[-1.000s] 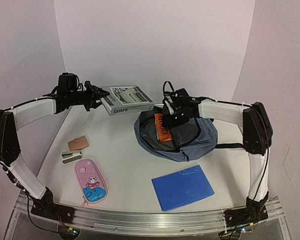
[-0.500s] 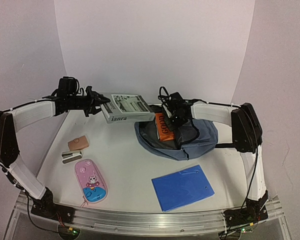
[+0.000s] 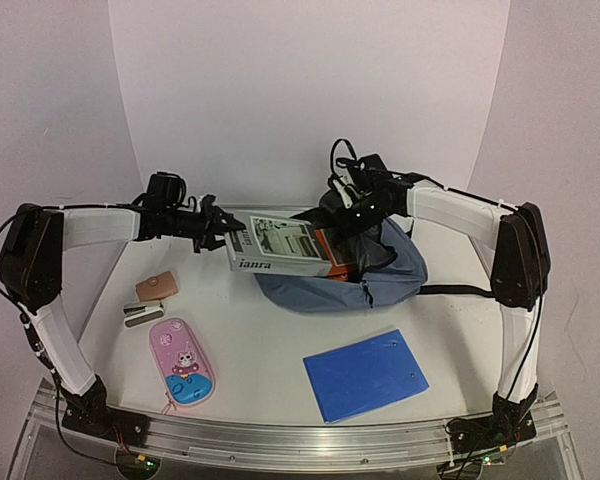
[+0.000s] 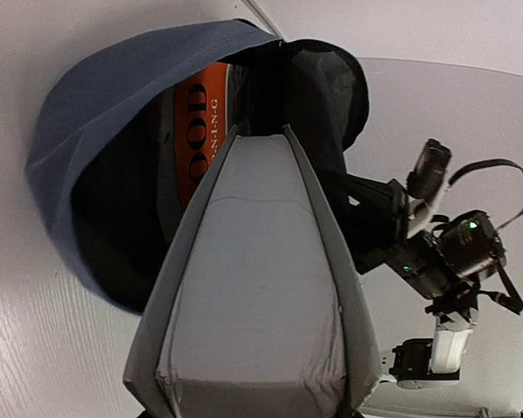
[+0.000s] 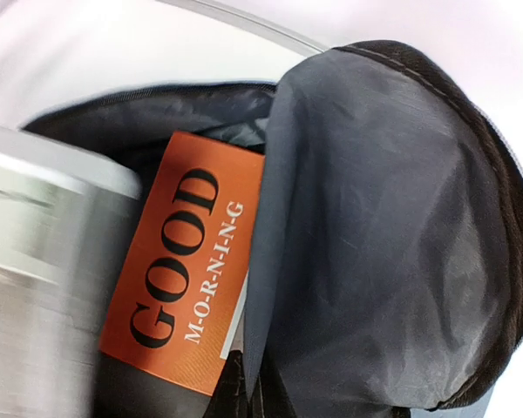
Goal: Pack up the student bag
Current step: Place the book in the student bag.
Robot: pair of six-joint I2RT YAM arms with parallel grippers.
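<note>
left gripper [image 3: 225, 237] clamped on grey book [image 3: 280, 248], its far end over student bag [image 3: 390, 275] mouth, right gripper [image 3: 355, 212] pinching the bag's rim

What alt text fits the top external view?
The left claw holds a white book at the open student bag's mouth; the right claw pinches its rim. A blue folder and pink pencil case lie nearer the arms.

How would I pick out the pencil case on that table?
Start at the big grey-blue backpack at the back, then come toward the front. Left of the flat blue folder lies the pencil case. It is the only pink thing, with a cartoon animal on it.
</note>
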